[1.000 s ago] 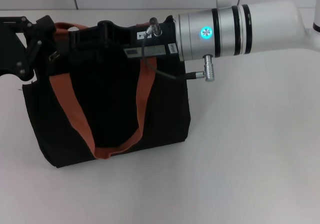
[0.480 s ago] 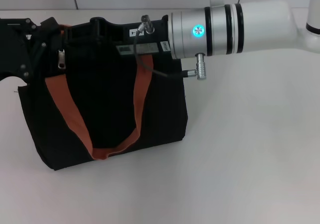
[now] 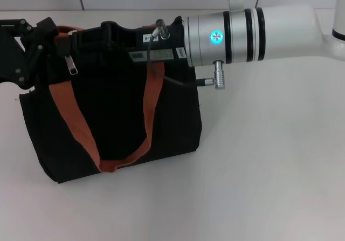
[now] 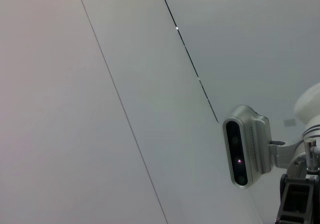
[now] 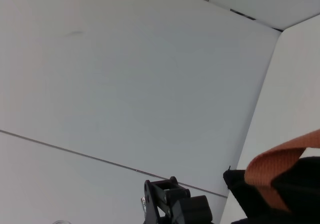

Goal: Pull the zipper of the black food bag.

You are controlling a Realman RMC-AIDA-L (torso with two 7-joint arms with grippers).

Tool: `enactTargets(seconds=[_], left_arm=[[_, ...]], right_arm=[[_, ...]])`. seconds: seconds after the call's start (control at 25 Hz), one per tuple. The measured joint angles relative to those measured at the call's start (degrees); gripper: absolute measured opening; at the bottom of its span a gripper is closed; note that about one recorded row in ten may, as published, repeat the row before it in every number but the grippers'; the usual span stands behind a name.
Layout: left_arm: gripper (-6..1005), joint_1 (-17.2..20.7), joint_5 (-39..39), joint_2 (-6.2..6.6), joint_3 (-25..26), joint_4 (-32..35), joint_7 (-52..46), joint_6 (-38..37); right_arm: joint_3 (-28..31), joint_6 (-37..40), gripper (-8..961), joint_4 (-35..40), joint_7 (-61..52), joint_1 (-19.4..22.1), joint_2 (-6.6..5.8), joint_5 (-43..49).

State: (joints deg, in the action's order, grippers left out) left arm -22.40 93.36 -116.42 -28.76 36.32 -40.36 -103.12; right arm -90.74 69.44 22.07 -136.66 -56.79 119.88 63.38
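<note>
The bag point(image 3: 116, 114) stands on the table point(image 3: 269, 171), with the left tool point(image 3: 32, 49) at its top left corner. Just right, the zipper point(image 3: 70, 66) hangs free. The right tool point(image 3: 116, 36) reaches along the top edge; I cannot tell either tool's grip.

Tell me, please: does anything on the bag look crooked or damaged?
No damage shows. The black food bag stands upright on the table. Its zipper pull dangles loose near the left hand, while the right hand sits over the top edge.
</note>
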Motion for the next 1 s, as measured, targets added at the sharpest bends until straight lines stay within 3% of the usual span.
enactTargets(seconds=[1.0], left_arm=[[8,-0.36,-0.11,0.07,0.01,-0.46,-0.11,0.3]], right_arm=[[-0.51,-1.0,249,1.29,1.64,-0.88,-0.03,3.54]])
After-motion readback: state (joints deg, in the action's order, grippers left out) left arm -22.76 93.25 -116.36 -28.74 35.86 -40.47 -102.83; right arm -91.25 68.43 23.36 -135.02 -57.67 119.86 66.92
